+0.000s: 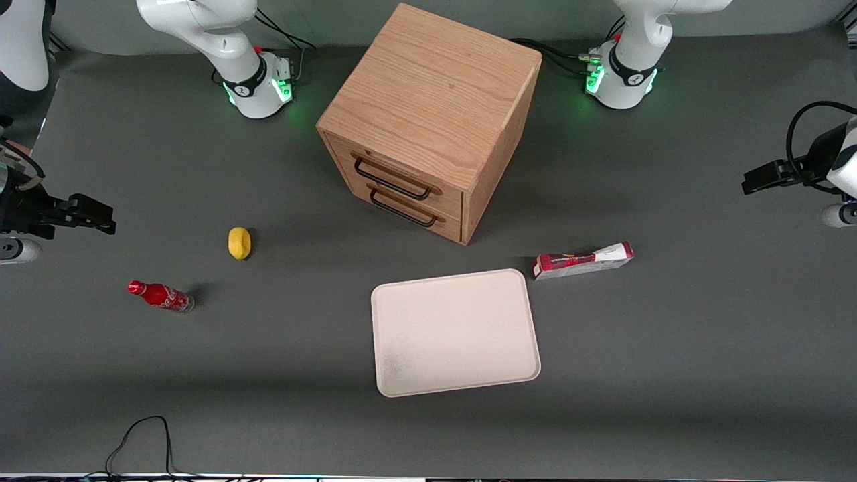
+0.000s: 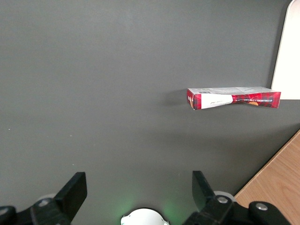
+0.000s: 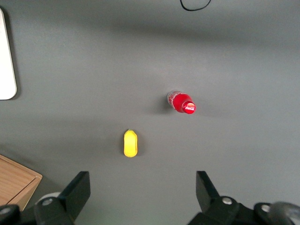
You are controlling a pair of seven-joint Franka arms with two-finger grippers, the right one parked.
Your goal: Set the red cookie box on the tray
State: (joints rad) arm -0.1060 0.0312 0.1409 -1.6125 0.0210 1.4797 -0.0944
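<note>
The red cookie box [image 1: 582,261] lies flat on the dark table, just off a corner of the tray [image 1: 455,331] and slightly farther from the front camera than it. The tray is pale cream and bare. In the left wrist view the red cookie box [image 2: 233,98] lies on its long side with the tray's edge [image 2: 288,51] touching its end. My gripper [image 1: 760,181] hovers at the working arm's end of the table, well away from the box. Its fingers [image 2: 75,190] stand wide apart with nothing between them, so my gripper [image 2: 139,187] is open.
A wooden two-drawer cabinet [image 1: 428,114] stands farther from the front camera than the tray, its corner [image 2: 276,187] in the wrist view. A yellow lemon [image 1: 239,242] and a small red soda bottle [image 1: 161,296] lie toward the parked arm's end. A black cable [image 1: 140,435] loops at the table's front edge.
</note>
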